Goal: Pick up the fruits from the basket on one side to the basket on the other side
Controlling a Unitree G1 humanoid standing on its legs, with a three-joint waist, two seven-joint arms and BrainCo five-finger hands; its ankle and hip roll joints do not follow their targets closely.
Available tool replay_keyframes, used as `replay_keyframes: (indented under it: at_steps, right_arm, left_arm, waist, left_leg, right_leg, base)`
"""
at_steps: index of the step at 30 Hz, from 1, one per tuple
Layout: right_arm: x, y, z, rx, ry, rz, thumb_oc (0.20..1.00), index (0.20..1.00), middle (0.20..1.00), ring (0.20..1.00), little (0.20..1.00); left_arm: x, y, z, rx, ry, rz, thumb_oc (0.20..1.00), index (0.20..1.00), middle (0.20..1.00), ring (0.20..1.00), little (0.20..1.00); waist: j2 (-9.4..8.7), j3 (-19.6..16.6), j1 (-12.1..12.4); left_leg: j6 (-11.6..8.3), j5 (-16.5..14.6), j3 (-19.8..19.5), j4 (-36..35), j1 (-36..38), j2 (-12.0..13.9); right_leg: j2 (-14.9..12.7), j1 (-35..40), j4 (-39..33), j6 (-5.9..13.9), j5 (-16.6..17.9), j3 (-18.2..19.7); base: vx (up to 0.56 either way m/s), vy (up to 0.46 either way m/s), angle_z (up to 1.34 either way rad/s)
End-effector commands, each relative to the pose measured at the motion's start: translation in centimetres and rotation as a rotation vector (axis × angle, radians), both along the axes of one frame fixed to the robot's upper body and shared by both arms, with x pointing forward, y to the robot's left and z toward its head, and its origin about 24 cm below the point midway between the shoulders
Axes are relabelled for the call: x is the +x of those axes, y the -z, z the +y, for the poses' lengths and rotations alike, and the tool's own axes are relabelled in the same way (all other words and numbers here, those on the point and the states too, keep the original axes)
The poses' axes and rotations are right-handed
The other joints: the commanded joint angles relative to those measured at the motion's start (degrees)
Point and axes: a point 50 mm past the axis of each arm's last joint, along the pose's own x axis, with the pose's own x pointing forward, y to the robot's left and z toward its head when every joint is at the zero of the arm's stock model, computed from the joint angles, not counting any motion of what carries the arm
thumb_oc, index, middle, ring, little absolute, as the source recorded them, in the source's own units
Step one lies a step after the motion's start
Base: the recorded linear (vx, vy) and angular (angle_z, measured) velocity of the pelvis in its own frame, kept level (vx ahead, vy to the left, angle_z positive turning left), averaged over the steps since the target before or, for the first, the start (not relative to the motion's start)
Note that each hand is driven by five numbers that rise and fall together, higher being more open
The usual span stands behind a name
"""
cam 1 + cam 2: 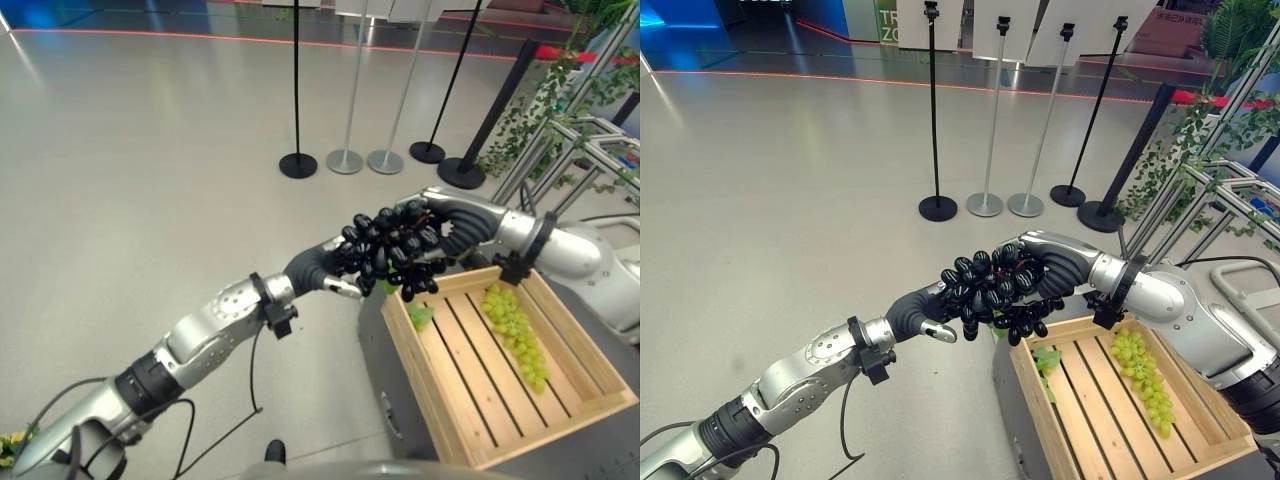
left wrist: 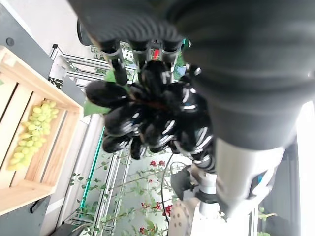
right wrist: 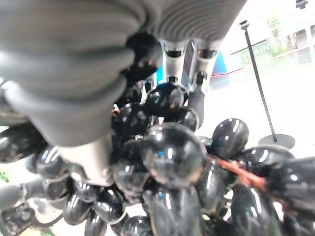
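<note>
We record a wooden slatted basket [image 1: 590, 385] nearest us at lower right, set on a dark grey stand [image 1: 375, 360]. Inside it we find a bunch of green grapes [image 1: 517, 335] lying on the slats toward the right wall, and a small green leaf [image 1: 420, 316] near the far left corner.

Above the basket's far left corner we log a bunch of black grapes [image 1: 992, 292], held in the air between both robot hands. The left robot hand [image 1: 923, 315] reaches in from the lower left with its fingers against the bunch's left side; its wrist view shows fingers [image 2: 116, 55] touching the grapes, but we cannot tell whether they are curled round it. The right robot hand [image 1: 1052, 268] comes from the right, and we see its fingers curled over the top and back of the bunch.

Beyond, we list a grey floor [image 1: 150, 180], 5 barrier posts [image 1: 296, 90] on round bases, and green foliage [image 1: 530, 110] on a metal frame at far right.
</note>
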Motion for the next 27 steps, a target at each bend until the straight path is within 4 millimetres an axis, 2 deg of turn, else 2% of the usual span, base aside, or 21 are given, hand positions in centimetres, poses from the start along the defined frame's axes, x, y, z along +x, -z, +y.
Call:
replay_keyframes:
  at_steps: [1,9,19,27]
  right_arm:
    - [-0.5,-2.0,1.6,0.012,-0.092,-0.078,0.200,0.200,0.200,0.200,0.200]
    - [-0.4,-1.5,2.0,-0.050,-0.104,-0.073,0.200,0.200,0.200,0.200,0.200]
    - [-0.3,-1.5,2.7,-0.124,-0.132,-0.106,0.200,0.200,0.200,0.200,0.200]
    - [-0.2,-2.0,3.5,-0.162,-0.158,-0.155,0.200,0.200,0.200,0.200,0.200]
  left_arm:
    - [0.3,-1.9,-1.2,-0.074,0.034,-0.071,1.000,1.000,1.000,1.000,1.000]
    - [0.3,-1.9,-1.7,-0.085,0.049,-0.061,1.000,1.000,1.000,1.000,1.000]
    - [-0.6,-1.8,-3.4,-0.126,0.134,-0.002,1.000,1.000,1.000,1.000,1.000]
    - [-1.1,-0.4,-4.8,-0.137,0.166,0.076,1.000,1.000,1.000,1.000,1.000]
  waist:
    - [-1.41,-3.4,-0.2]
    - [-1.32,-3.3,-0.4]
    - [-1.32,-3.1,-0.6]
    - [-1.37,-3.2,-0.9]
  left_leg:
    - [1.96,-7.2,0.3,4.8,-1.1,-0.8]
    - [1.99,-7.2,0.4,4.8,-1.1,-0.8]
    - [2.10,-7.4,0.5,5.0,-1.1,-0.9]
    - [2.24,-7.5,0.7,5.0,-1.1,-1.0]
  right_leg:
    - [-3.0,-5.1,3.9,4.46,2.9,-1.0]
    - [-2.9,-5.2,4.0,4.49,2.9,-1.0]
    - [-3.0,-5.2,4.2,4.57,2.8,-0.8]
    - [-3.1,-5.5,4.1,4.65,3.0,-0.5]
  base:
    - [0.00,0.000,0.00]
    - [0.00,0.000,0.00]
    - [0.00,0.000,0.00]
    - [0.00,0.000,0.00]
